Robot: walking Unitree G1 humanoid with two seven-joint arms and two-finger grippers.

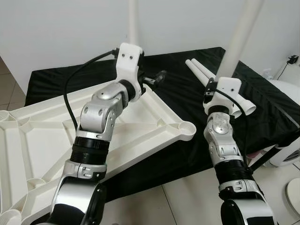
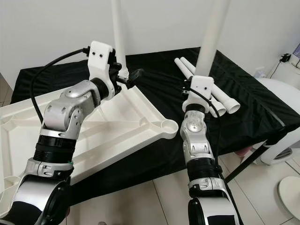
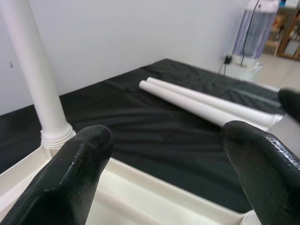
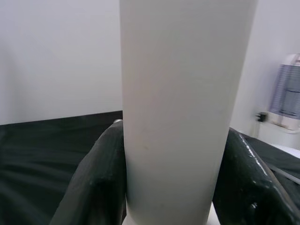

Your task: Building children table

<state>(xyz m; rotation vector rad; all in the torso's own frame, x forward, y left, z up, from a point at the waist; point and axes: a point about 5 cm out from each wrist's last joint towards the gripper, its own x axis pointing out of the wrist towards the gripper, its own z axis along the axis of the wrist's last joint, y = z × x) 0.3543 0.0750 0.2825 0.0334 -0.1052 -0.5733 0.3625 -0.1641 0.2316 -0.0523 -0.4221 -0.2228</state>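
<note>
White plastic tabletop (image 1: 42, 136) lies upside down on black cloth (image 1: 187, 89), overhanging near edge. One white leg (image 3: 35, 79) stands upright, seated in far corner socket. Left gripper (image 3: 168, 159) hovers just beside that leg, fingers spread, nothing held. Two spare legs (image 1: 211, 82) lie side by side on cloth. Right gripper (image 4: 168, 183) raised above cloth, fingers clamped on upright leg (image 1: 239, 37).

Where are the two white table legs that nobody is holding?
The two spare legs lie side by side on the black cloth, on the robot's right, just behind the right gripper.
</note>
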